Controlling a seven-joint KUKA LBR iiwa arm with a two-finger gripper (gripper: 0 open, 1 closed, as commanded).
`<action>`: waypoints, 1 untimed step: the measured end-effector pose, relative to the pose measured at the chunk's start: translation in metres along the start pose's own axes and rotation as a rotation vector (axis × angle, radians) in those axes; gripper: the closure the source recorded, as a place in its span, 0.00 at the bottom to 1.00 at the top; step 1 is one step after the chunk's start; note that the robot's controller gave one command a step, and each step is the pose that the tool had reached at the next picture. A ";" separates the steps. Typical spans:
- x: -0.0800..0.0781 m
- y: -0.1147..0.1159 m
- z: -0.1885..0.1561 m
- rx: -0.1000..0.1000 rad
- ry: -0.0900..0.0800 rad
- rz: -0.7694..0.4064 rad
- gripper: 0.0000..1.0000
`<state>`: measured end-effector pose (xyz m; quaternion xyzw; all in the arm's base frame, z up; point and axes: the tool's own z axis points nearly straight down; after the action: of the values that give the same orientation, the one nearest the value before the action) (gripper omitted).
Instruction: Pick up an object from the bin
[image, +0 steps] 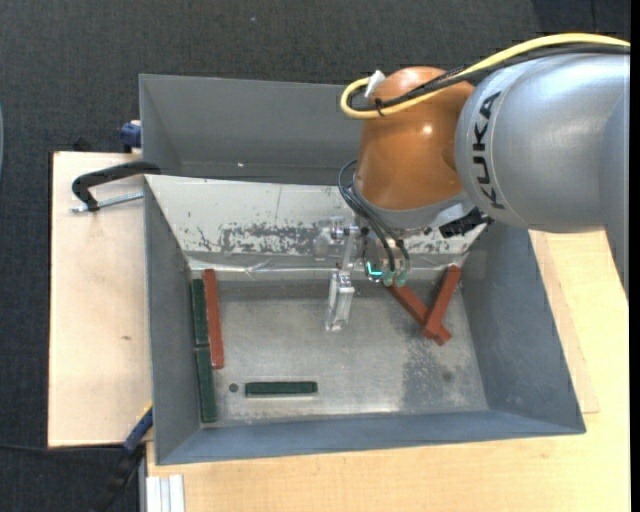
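Well, two red sticks (441, 305) make a V at the back right of the bin (250, 120) floor, just beside the jaws, so they look easiest to take. I cannot tell if the jaws are open or closed. A green stick (280, 389) lies well apart, near the front.

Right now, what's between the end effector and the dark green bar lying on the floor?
Nothing: camera view shows bare bin floor between end effector and dark green bar.
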<state>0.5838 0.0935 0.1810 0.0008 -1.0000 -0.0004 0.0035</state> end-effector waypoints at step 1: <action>-0.002 0.000 -0.004 -0.001 -0.008 0.001 0.00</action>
<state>0.5856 0.0932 0.1854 0.0001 -1.0000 -0.0008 -0.0006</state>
